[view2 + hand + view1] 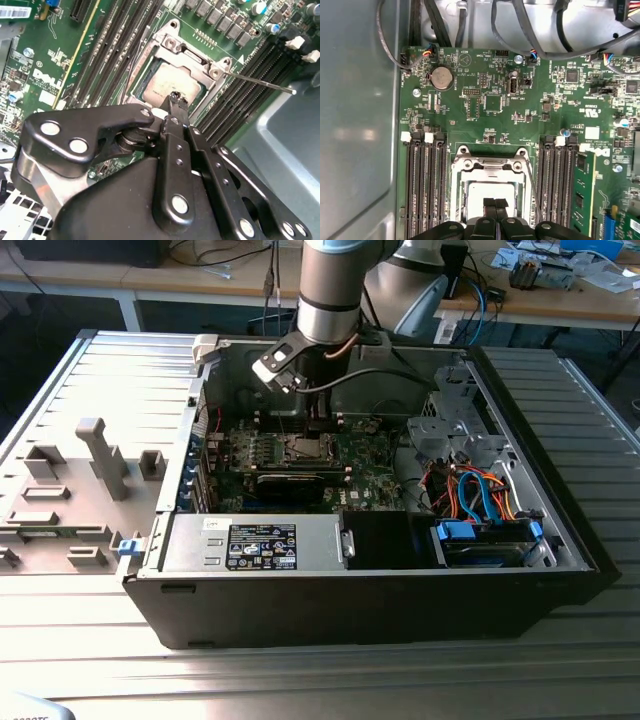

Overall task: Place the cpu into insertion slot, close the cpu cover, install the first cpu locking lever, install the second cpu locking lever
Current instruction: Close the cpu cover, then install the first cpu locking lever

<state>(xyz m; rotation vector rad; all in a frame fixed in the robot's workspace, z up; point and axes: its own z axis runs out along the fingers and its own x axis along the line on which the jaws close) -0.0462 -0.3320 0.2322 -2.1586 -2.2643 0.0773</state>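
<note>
Ext. wide; wrists near insertion slot (456, 192)

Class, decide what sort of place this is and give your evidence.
Probably a robotics lab or workshop: a robot arm reaches into an open computer case, with cluttered wooden workbenches behind.

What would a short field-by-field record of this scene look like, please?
setting: open computer case with a green motherboard inside
cpu: silver face, showing through the cover's window
cpu cover: metal frame lying flat around the cpu
lever: thin rod sticking out past the cover's corner; latching unclear
gripper: fingertips together at the cpu's edge; contact unclear
</note>
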